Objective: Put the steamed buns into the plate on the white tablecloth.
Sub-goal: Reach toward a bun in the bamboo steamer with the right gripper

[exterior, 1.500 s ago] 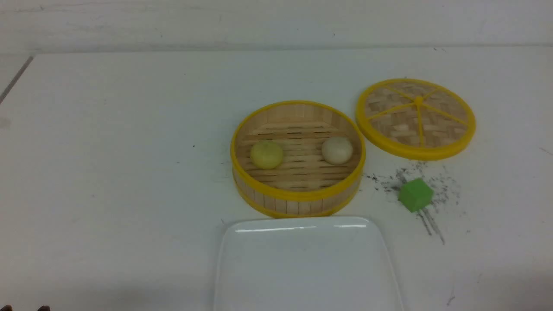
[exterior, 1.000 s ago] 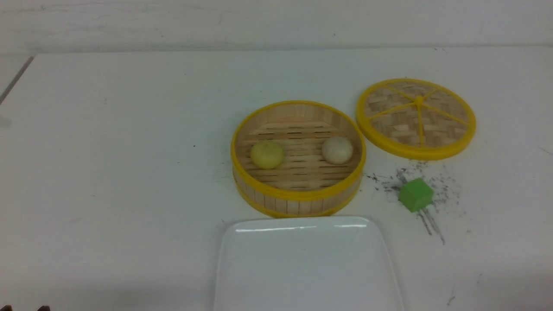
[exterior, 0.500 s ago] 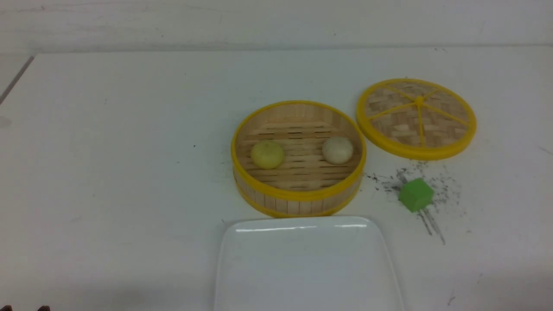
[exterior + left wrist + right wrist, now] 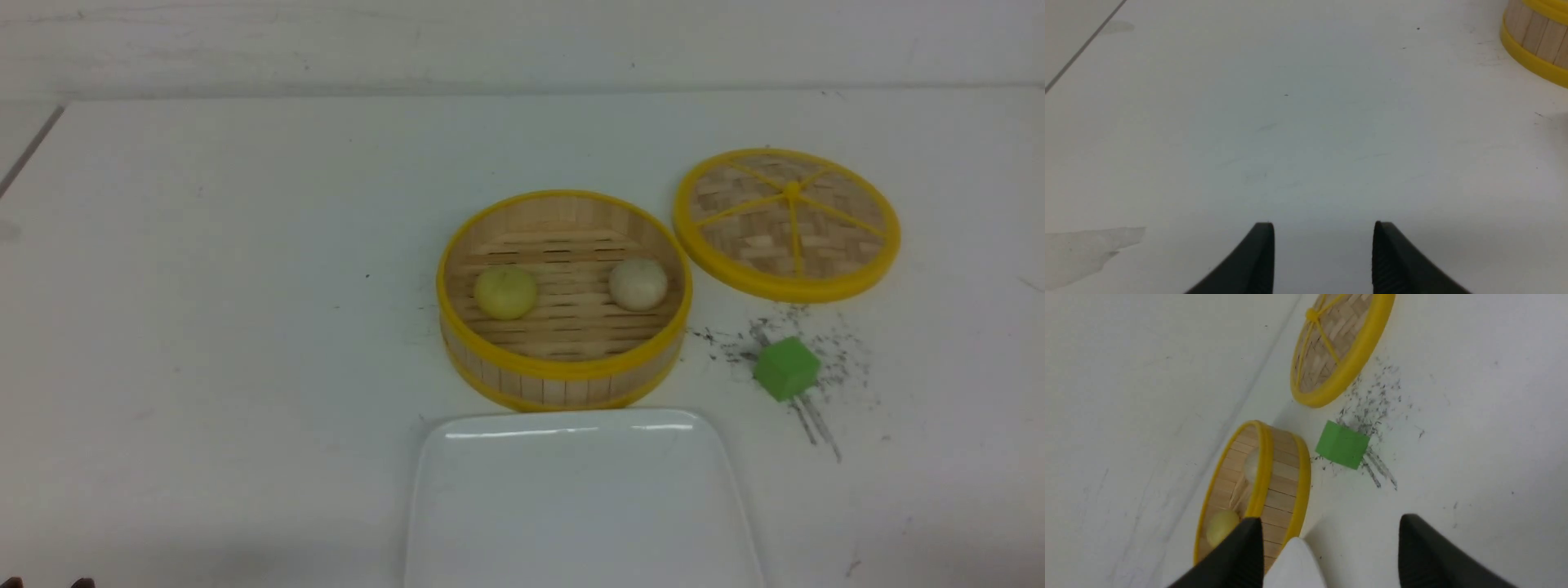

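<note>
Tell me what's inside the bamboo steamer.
A pale yellow bun and an off-white bun, on the slatted base. The slats under each bun are covered.

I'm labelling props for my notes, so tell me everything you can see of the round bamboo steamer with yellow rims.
The round, open-topped bamboo steamer with yellow rims has a pale slatted wall between yellow bands and a slatted floor. It sits upright and uncovered on the white scuffed tablecloth, just beyond the glossy white rectangular plate. Inside, resting apart on its floor, are a pale yellow bun on the left and an off-white bun on the right.
</note>
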You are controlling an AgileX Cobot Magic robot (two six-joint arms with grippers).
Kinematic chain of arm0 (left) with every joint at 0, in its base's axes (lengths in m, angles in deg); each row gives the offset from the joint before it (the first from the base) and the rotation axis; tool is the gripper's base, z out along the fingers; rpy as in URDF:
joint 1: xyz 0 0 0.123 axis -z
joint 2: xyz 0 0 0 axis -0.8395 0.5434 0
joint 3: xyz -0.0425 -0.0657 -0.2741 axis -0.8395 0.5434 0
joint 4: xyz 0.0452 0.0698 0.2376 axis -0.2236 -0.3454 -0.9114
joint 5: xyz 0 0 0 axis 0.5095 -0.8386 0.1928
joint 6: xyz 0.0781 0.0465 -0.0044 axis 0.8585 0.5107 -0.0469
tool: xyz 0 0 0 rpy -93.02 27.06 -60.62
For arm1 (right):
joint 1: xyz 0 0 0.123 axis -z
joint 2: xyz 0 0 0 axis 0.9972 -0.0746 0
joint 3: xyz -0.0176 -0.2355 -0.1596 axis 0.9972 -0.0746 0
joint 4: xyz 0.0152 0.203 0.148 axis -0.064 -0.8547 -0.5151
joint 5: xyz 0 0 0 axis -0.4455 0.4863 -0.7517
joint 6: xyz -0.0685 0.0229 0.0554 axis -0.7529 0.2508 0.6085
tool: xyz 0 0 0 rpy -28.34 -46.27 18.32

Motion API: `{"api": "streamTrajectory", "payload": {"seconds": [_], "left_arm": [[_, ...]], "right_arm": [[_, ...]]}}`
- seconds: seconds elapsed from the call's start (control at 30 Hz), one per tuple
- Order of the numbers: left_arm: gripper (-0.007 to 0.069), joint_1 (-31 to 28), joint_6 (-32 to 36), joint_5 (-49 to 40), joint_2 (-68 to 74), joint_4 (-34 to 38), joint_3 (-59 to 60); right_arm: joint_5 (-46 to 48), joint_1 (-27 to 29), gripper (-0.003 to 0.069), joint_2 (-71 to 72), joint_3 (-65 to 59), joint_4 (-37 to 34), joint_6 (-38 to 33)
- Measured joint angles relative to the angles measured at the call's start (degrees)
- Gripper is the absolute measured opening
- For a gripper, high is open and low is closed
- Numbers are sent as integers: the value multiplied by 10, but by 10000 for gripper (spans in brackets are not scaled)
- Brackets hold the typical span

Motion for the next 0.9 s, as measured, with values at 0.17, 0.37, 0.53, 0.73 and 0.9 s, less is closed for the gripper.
{"api": "streamTrajectory", "payload": {"seconds": [0.17, 0.37, 0.53, 0.73, 0.9], "left_arm": [[352, 0, 0, 0, 0, 0, 0], [352, 0, 0, 0, 0, 0, 0], [352, 0, 0, 0, 0, 0, 0], [352, 0, 0, 0, 0, 0, 0], [352, 0, 0, 0, 0, 0, 0]], "right_arm": [[-18, 0, 441, 0, 0, -5, 0], [-23, 0, 437, 0, 0, -5, -1], [-36, 0, 330, 0, 3, -6, -11], [-43, 0, -4, -25, 123, 2, -168], [58, 0, -3, -148, 249, 30, -295]]}}
